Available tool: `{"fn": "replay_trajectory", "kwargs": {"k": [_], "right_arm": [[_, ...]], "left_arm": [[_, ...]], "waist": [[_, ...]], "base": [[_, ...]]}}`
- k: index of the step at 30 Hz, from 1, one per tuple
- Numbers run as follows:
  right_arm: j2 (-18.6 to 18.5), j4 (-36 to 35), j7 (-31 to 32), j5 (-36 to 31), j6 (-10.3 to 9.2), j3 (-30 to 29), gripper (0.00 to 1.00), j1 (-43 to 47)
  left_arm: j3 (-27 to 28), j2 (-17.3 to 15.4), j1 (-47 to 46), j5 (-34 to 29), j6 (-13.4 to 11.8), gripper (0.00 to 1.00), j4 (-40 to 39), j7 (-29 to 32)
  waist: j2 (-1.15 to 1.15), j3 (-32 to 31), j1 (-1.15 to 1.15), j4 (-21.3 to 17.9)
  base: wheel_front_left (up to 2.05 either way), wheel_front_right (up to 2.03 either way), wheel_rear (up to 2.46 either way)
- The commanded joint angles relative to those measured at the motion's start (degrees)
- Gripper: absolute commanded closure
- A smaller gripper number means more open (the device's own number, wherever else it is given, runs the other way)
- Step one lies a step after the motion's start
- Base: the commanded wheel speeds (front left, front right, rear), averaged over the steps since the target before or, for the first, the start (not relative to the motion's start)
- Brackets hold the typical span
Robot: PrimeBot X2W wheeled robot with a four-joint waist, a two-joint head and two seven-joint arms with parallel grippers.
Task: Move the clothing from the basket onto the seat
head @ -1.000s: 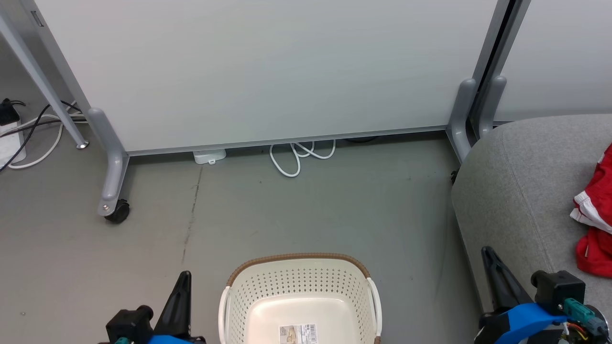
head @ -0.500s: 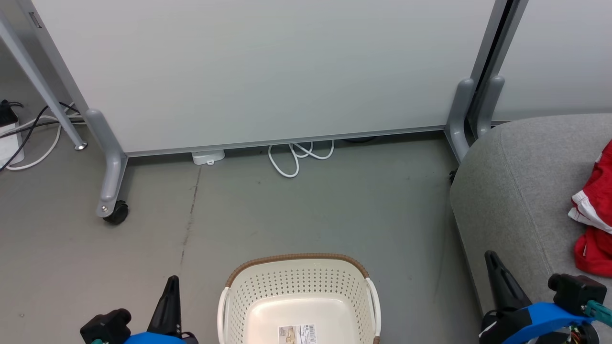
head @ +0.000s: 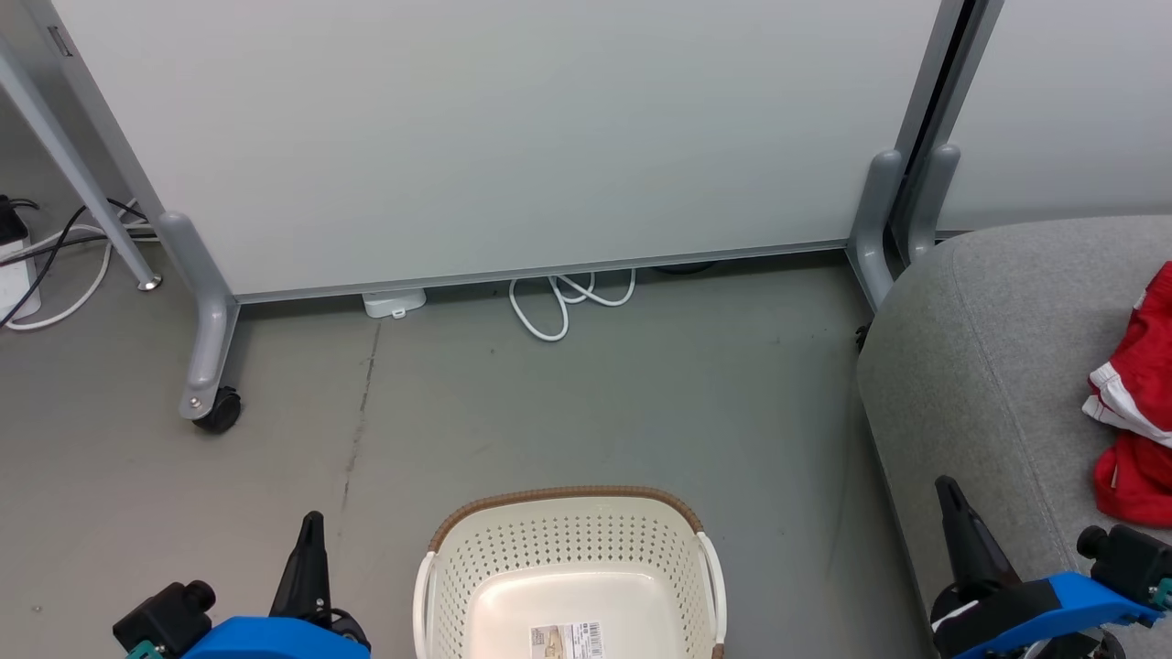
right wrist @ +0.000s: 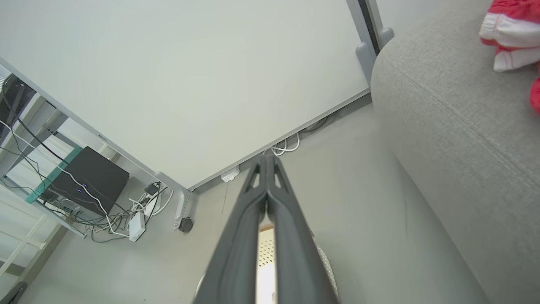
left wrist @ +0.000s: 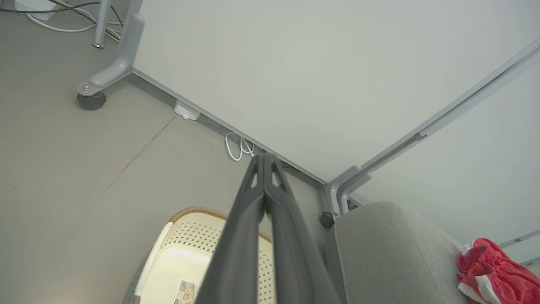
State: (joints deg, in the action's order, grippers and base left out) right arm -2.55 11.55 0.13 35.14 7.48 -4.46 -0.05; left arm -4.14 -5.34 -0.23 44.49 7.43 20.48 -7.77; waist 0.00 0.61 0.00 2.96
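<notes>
**Holding both grippers shut beside the basket, clothing lying on the seat**

From the head view: cream basket [head: 568,540] low in the middle on the grey floor [head: 641,403], brown rim toward the white partition [head: 513,137], pale bottom and a printed label [head: 568,638] on show. Left gripper [head: 312,523] at lower left, just beside the basket and apart from it. Right gripper [head: 943,490] at lower right, in front of the edge of the grey seat [head: 989,366]. Each gripper seen here as a single dark spike. Red and white clothing [head: 1135,403] bunched on the seat at the far right, well apart from the basket and from both grippers. White cable [head: 558,311] looped on the floor under the partition, caster wheel [head: 220,412] at the left.

Made plainer by the left wrist view: two long fingers pressed together at the tips, pinching nothing and touching nothing, reaching over the basket's rim toward the partition foot. Seat to the right, clothing crumpled on its top near the lower right corner.

Added by the right wrist view: the same meeting of fingertips, with a thin slit lower down and a strip of perforated basket wall visible through it. Seat filling the right side, clothing at the top right corner. Beyond the partition's left end, a black box [right wrist: 90,179] on a shelf frame, with tangled cables and a white power strip [right wrist: 137,226] on the floor.
</notes>
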Motion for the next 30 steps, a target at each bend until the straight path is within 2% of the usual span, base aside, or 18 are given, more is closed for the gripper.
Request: {"fn": "replay_trajectory", "kwargs": {"k": [1,30], "right_arm": [[-0.23,-0.62,0.35,2.49,0.01,-0.24,1.0,-2.1],[-0.33,0.58,2.79,23.83,0.02,-0.99,1.0,-3.91]], "left_arm": [[0.83,-0.15,-1.95,2.01,0.02,1.0,-1.07,0.46],[4.53,0.71,-3.68,20.08,0.05,1.0,-3.31,5.71]], "waist": [[0.0,-0.01,0.0,-0.05],[0.0,-0.13,0.0,-0.9]], "base": [[0.0,0.0,0.0],[0.0,0.0,0.0]]}}
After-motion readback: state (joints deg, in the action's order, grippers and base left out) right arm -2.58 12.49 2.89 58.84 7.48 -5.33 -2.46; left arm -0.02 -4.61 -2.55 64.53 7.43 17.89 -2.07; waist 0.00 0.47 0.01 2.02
